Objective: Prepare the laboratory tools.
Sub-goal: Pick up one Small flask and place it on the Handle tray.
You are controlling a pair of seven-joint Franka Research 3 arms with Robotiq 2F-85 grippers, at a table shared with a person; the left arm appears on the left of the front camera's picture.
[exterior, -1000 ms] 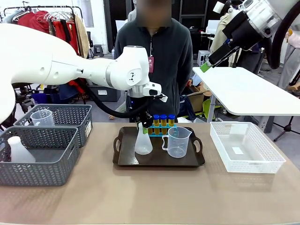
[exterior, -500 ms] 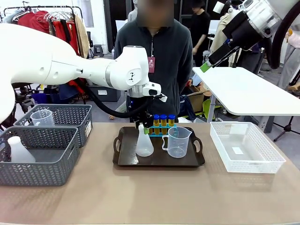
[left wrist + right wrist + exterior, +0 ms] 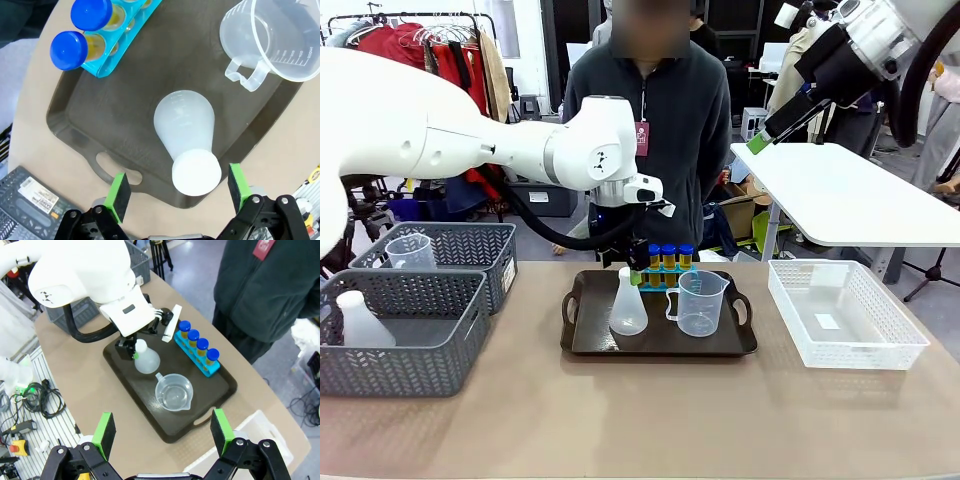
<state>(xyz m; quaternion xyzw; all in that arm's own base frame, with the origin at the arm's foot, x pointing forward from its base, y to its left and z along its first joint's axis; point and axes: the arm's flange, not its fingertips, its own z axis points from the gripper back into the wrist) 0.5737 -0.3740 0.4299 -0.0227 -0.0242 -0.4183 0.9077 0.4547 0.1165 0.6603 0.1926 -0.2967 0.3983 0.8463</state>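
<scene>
Upright: conical flask [image 3: 185, 143], neck skyward.

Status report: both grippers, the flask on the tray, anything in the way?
Left gripper open, pads either side of the flask neck, not touching. Right gripper open, empty, high over the table. Flask upright on the tray, beside the beaker. Nothing blocking.

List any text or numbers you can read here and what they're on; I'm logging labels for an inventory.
Nothing reads clearly.
Clear measuring beaker: raised graduation marks and figures on its wall, too faint to read.
Grey mesh basket: white sticker with small print, too blurred to read.
Person's red badge: white print, illegible.
Conical flask: no marking seen.
</scene>
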